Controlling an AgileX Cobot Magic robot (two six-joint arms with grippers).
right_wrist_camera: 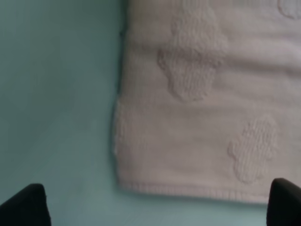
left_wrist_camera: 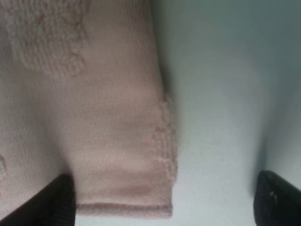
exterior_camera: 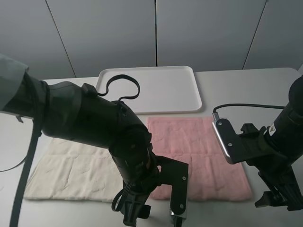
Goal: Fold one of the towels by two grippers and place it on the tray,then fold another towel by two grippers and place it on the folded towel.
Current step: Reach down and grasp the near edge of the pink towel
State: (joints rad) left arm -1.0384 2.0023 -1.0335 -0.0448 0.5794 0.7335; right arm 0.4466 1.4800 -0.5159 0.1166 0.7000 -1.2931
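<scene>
The pale pink towel [exterior_camera: 201,158] lies flat on the table in front of the white tray [exterior_camera: 156,90], which has nothing on it. The cream towel [exterior_camera: 71,170] lies flat to its left, partly hidden by my left arm. My left gripper [exterior_camera: 156,215] hovers open at the pink towel's near left corner. In the left wrist view that corner [left_wrist_camera: 122,155] sits between the dark fingertips [left_wrist_camera: 51,202]. My right gripper [exterior_camera: 279,201] is open by the near right corner. In the right wrist view that corner [right_wrist_camera: 197,141] lies just ahead of the fingertips [right_wrist_camera: 26,207].
A black cable loop [exterior_camera: 123,87] from my left arm hangs over the tray's near left part. Grey wall panels stand behind the table. The table top runs on past both grippers.
</scene>
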